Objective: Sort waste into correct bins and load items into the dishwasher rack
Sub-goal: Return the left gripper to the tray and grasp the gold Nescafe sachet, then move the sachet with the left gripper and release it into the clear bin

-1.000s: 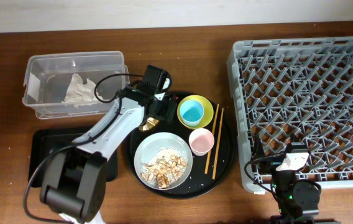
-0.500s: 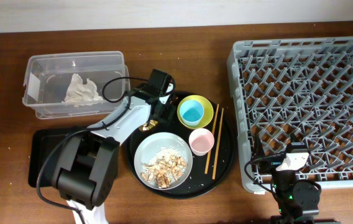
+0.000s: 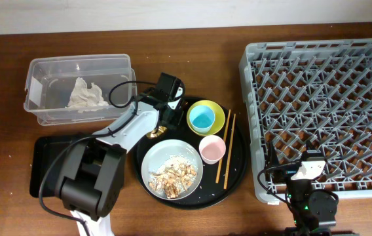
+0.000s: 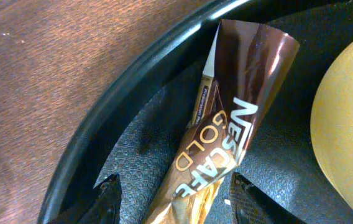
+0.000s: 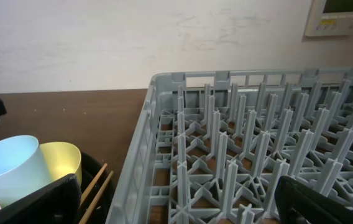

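Between the spread tips of the left gripper [image 4: 176,200] lies the lower end of the gold-and-brown wrapper [image 4: 226,130]; the jaws stand apart on either side of it and are not pressed onto it. In the left wrist view the wrapper's long axis runs on a slant from bottom centre to upper right, with its brown, cut end pointing up and to the right. It lies flat on the floor of the round black tray [image 4: 133,81], just inside the curved rim. The yellow-green bowl [image 4: 344,124] is just beside it on the right.

From overhead, the light blue cup [image 3: 202,118] sits in that bowl. The pink cup [image 3: 212,149], the pale grey plate [image 3: 148,157] with its food scraps [image 3: 173,174], and the chopsticks [image 3: 224,147] share the round tray. The chopsticks lie lengthwise, front to back. The white napkin [image 3: 84,94] is in the clear tub [image 3: 42,72], and the shallow black tray [image 3: 45,157] is in front of the tub.

The right gripper [image 5: 176,205] has its jaws wide apart, holding nothing, at the near edge of the grey rack [image 5: 238,155].
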Action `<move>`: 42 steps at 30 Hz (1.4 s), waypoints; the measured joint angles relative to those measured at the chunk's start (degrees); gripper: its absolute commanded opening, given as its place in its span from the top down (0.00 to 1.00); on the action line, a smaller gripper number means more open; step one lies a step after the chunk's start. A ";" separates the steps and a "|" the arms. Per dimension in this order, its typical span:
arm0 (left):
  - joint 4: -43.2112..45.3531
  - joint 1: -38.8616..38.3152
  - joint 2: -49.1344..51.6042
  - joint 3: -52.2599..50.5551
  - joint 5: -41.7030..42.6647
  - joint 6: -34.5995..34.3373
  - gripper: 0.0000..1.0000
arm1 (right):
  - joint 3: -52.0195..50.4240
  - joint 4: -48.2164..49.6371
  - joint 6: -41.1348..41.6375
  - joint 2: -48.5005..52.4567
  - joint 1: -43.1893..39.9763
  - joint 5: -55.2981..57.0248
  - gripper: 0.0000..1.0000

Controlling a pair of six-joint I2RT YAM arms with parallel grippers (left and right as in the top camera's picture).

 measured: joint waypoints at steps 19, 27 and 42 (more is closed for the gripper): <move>-2.38 -0.22 -2.80 0.02 0.17 -0.81 0.99 | 0.00 0.02 0.04 0.00 0.00 0.00 0.02; -0.35 5.60 -18.60 0.02 -9.94 -13.49 0.99 | 0.00 0.00 0.02 0.00 0.00 0.00 0.02; 16.74 31.10 -13.14 0.02 -6.08 -38.82 0.31 | 0.00 0.00 0.00 0.00 0.00 0.00 0.02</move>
